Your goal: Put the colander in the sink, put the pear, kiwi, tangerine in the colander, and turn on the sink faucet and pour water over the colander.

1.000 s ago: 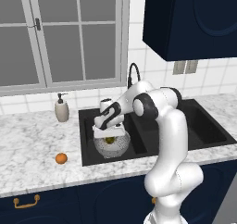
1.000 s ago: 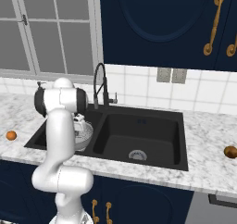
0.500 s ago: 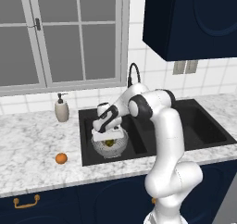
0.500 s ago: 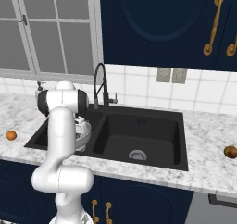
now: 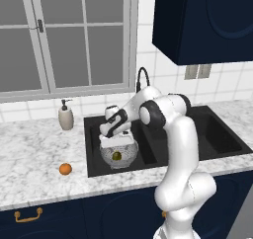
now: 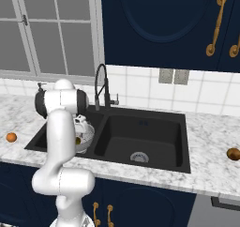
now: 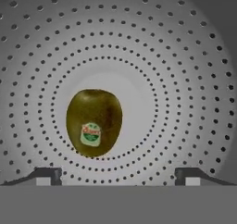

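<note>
Your gripper (image 7: 118, 174) hangs with jaws apart above the kiwi (image 7: 94, 122), lying centre-frame in the colander (image 7: 185, 79). Next, reach for the tangerine (image 5: 65, 169) at lower left.

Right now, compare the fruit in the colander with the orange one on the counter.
The kiwi is dark olive-brown with a sticker; the tangerine is bright orange and plain. The kiwi lies in the colander in the sink; the tangerine sits on the marble counter left of it. Both are small and free of the fingers.
</note>
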Motion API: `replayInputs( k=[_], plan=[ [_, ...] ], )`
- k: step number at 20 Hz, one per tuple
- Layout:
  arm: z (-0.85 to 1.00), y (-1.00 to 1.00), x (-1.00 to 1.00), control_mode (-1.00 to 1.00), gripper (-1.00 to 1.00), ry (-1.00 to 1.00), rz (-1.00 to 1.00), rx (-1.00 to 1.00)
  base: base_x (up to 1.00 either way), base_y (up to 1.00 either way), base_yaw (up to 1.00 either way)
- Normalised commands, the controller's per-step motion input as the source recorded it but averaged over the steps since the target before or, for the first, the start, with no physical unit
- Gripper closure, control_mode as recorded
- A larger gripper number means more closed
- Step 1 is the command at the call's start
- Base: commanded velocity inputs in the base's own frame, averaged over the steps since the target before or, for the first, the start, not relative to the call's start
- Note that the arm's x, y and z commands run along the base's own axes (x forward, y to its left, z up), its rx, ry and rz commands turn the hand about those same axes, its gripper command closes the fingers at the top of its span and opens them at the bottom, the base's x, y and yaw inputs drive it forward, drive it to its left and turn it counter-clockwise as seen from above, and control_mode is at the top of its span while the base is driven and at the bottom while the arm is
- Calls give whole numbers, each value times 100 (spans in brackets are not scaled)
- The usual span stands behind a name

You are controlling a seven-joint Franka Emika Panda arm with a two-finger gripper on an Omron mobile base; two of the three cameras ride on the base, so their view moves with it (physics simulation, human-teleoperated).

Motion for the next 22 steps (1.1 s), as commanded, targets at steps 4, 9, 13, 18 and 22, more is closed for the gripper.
replayInputs(
  k=[4,9,13,18,22],
  plan=[
    [84,0,-42,-100,-100,-2,0,1,0,0,0],
    [67,10,-74,-100,-100,-1,0,3,0,0,0],
    [52,20,-74,-100,-100,0,0,10,0,0,0],
    [43,28,-65,-100,-100,0,0,12,0,0,0],
    [34,48,-51,-100,-100,0,0,7,0,0,0]
  ],
)
